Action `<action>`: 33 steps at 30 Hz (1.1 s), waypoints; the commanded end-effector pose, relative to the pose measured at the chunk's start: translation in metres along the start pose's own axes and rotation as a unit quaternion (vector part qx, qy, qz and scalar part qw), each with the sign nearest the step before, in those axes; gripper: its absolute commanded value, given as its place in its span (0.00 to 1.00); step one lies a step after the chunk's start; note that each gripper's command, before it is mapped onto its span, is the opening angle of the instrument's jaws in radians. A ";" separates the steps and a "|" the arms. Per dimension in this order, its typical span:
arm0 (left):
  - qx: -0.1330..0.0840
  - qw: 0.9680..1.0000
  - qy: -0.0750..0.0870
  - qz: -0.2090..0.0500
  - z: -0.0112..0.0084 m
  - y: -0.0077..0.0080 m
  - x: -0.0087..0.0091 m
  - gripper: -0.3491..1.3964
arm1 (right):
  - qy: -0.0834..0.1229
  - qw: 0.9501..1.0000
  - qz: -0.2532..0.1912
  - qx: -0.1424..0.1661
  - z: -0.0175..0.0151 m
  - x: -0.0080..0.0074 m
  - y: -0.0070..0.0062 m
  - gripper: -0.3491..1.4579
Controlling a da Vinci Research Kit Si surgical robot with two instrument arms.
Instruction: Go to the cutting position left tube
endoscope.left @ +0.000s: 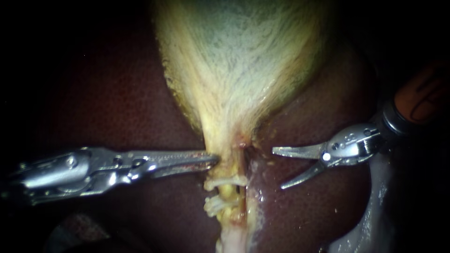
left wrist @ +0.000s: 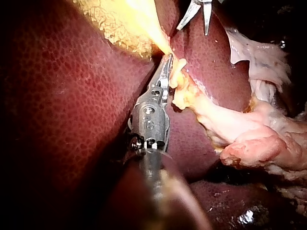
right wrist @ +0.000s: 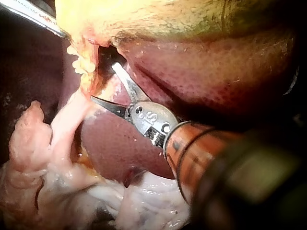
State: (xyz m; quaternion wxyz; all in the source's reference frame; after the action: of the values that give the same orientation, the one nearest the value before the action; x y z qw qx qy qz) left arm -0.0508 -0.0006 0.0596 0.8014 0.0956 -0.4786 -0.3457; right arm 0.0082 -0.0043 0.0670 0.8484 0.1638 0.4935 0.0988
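A: Checking right instrument: how are the jaws set?
B: Blades are held apart, nothing gripped, near the left tube, which is crossed by two pale clips.
A: Left instrument?
B: Jaws are clamped on the gallbladder neck, just above that tube. Liver is seen around.

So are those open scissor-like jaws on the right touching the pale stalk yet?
Apart. The endoscope view shows a strip of dark liver between the right instrument, its jaws open, and the pale stalk.
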 end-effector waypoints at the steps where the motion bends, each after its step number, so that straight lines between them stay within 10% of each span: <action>1: 0.000 1.000 0.000 0.000 -0.0002 0.0000 0.0000 0.00 | 0.000 1.000 0.000 0.000 0.0002 0.0000 -0.0002 0.99; 18: -0.015 1.000 -0.001 -0.008 -0.0064 0.0029 -0.0021 0.00 | -0.003 0.996 0.035 0.080 0.0118 -0.0022 -0.0073 0.99; 33: -0.018 1.000 0.000 -0.009 -0.0066 0.0019 -0.0026 0.00 | -0.016 0.997 0.039 0.069 0.0129 -0.0035 -0.0054 0.98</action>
State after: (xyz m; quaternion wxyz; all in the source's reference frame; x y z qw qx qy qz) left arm -0.0451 0.0013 0.0553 0.7993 0.0855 -0.4719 -0.3622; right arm 0.0177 -0.0126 0.0738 0.8390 0.2410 0.4783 0.0961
